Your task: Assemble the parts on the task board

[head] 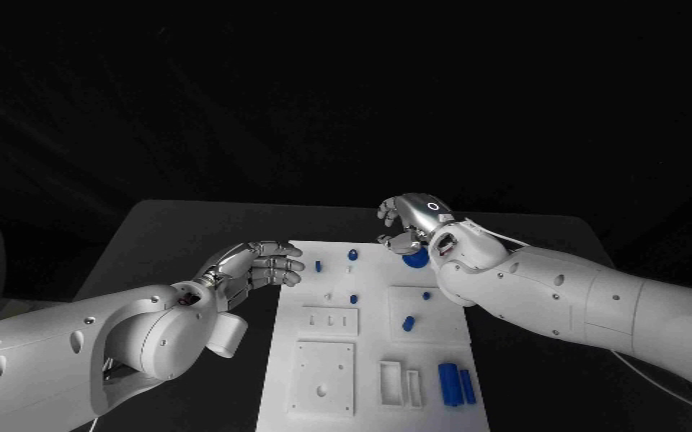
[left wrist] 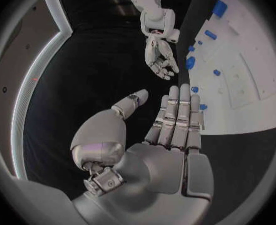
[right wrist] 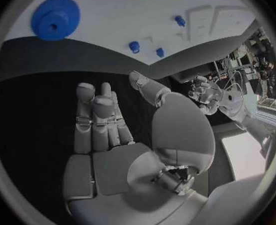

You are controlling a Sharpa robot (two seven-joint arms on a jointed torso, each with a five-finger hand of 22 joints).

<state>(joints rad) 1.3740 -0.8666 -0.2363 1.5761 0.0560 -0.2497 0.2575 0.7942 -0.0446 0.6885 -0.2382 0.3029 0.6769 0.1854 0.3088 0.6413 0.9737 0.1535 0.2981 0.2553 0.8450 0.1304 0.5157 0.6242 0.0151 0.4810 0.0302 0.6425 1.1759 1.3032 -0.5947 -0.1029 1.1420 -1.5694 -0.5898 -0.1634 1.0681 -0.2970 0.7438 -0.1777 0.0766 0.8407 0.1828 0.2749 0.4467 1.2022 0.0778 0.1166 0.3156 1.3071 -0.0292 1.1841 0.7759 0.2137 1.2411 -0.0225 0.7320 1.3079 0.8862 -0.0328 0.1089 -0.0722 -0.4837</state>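
The task board (head: 329, 352) lies mid-table, long axis running away from the robot, no readable writing. Left hand (head: 257, 267) hovers at its far-left corner, fingers apart, holding nothing. Right hand (head: 411, 220) hangs over the far edge by the blue gear (right wrist: 55, 18), empty too.

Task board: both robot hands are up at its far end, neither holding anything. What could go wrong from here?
1. The right robot hand hovers open beside the blue gear; a careless descent might knock it rather than grasp it.
2. The left robot hand sits at the task board's edge near small blue pegs; a sweep could topple them.
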